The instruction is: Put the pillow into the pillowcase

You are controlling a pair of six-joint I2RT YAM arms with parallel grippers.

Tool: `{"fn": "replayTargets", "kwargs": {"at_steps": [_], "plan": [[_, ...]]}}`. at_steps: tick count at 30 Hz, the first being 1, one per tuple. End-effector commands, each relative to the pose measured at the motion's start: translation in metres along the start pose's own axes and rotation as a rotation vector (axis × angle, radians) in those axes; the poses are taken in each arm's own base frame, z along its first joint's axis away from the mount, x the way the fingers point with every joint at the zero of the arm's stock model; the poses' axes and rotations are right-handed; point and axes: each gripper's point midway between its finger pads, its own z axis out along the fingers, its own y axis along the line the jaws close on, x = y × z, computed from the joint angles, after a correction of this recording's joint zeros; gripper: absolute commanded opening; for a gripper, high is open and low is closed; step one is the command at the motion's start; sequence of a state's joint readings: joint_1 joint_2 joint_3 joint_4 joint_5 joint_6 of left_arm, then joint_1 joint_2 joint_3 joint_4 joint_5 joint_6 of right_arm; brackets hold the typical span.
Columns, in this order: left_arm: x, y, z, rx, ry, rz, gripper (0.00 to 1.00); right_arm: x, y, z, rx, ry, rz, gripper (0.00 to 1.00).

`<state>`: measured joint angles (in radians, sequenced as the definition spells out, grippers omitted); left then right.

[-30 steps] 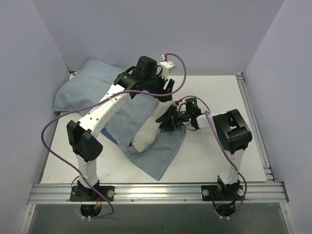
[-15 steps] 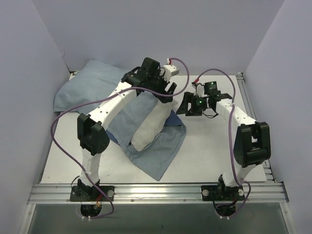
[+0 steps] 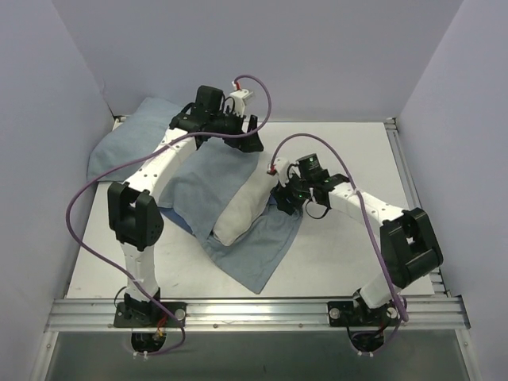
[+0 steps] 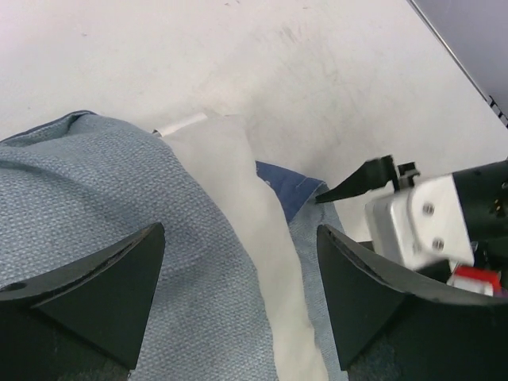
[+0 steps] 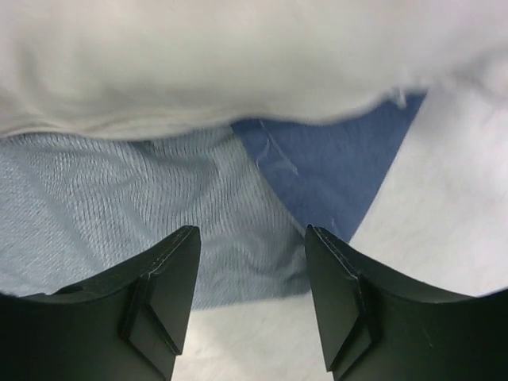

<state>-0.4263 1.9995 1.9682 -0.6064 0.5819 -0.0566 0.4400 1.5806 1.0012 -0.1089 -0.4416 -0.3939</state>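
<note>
Pillow (image 3: 238,213) lies slantwise in the middle of the bench (image 3: 349,151) in the top view, only partly in the pillowcase (image 3: 198,178) — the pale grey-blue top layer covers its left flank, while a white strip along its right side and its lower end stay bare. The under layer spreads out toward the lower right, with a patch of navy showing by the pillow's edge. I judge the stuffing step half done. My left fingers (image 4: 87,294) hang apart above the pillow's upper end, holding nothing. My right fingers (image 5: 159,309) are apart too, low beside the pillow's right edge over the under layer, with nothing clamped. Next I'd need a hold on the open hem — one side lifting it, the other pushing the pillow deeper.
</note>
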Motion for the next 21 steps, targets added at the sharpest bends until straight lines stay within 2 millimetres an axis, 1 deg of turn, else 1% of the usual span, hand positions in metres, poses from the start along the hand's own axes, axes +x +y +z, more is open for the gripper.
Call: {"fn": "replayTargets", "kwargs": {"at_steps": [1, 2, 3, 4, 5, 6, 8, 10, 11, 12, 13, 14, 15, 16, 17, 19, 20, 21], "plan": [[-0.030, -0.022, -0.029, 0.027, -0.101, 0.044, 0.85, -0.034, -0.015, 0.011, 0.101, -0.080, -0.245, 0.54], [-0.030, -0.019, -0.032, 0.015, -0.104, 0.037, 0.85, -0.040, -0.014, 0.015, 0.098, -0.088, -0.284, 0.54], [-0.031, -0.016, -0.036, 0.006, -0.110, 0.034, 0.85, -0.035, -0.012, 0.025, 0.084, -0.065, -0.295, 0.53], [-0.030, -0.010, -0.038, -0.004, -0.110, 0.020, 0.85, -0.037, -0.007, 0.032, 0.068, -0.060, -0.314, 0.52], [-0.030, -0.007, -0.041, -0.010, -0.114, 0.019, 0.85, -0.038, -0.007, 0.036, 0.064, -0.054, -0.352, 0.51], [-0.032, -0.006, -0.045, -0.021, -0.120, 0.019, 0.85, -0.032, -0.006, 0.044, 0.053, -0.031, -0.361, 0.50], [-0.030, 0.004, -0.050, -0.044, -0.122, 0.009, 0.86, -0.031, -0.007, 0.054, 0.045, -0.010, -0.377, 0.49], [-0.030, 0.009, -0.054, -0.062, -0.127, 0.002, 0.86, -0.029, -0.009, 0.060, 0.047, 0.007, -0.394, 0.44], [-0.026, 0.015, -0.057, -0.072, -0.123, -0.009, 0.86, -0.026, -0.014, 0.064, 0.070, 0.031, -0.404, 0.42], [-0.025, 0.018, -0.058, -0.077, -0.124, -0.016, 0.86, -0.030, -0.018, 0.065, 0.089, 0.032, -0.413, 0.38], [-0.025, 0.020, -0.060, -0.082, -0.125, -0.024, 0.86, -0.031, -0.022, 0.066, 0.104, 0.035, -0.411, 0.28], [-0.021, 0.024, -0.061, -0.088, -0.119, -0.034, 0.86, -0.034, -0.026, 0.065, 0.124, 0.036, -0.406, 0.21], [-0.021, 0.026, -0.062, -0.091, -0.119, -0.037, 0.86, -0.037, -0.032, 0.062, 0.155, 0.038, -0.393, 0.08], [-0.020, 0.028, -0.062, -0.095, -0.118, -0.041, 0.86, -0.040, -0.034, 0.059, 0.164, 0.033, -0.390, 0.02], [-0.020, 0.030, -0.062, -0.099, -0.119, -0.043, 0.86, -0.040, -0.035, 0.056, 0.171, 0.031, -0.386, 0.00], [-0.014, 0.035, -0.060, -0.112, -0.107, -0.041, 0.85, -0.051, -0.039, 0.040, 0.206, -0.005, -0.344, 0.00], [-0.012, 0.037, -0.059, -0.117, -0.101, -0.038, 0.84, -0.059, -0.041, 0.025, 0.216, -0.026, -0.310, 0.00], [-0.006, 0.039, -0.057, -0.124, -0.090, -0.040, 0.81, -0.060, -0.058, 0.011, 0.243, -0.045, -0.243, 0.00]]}}
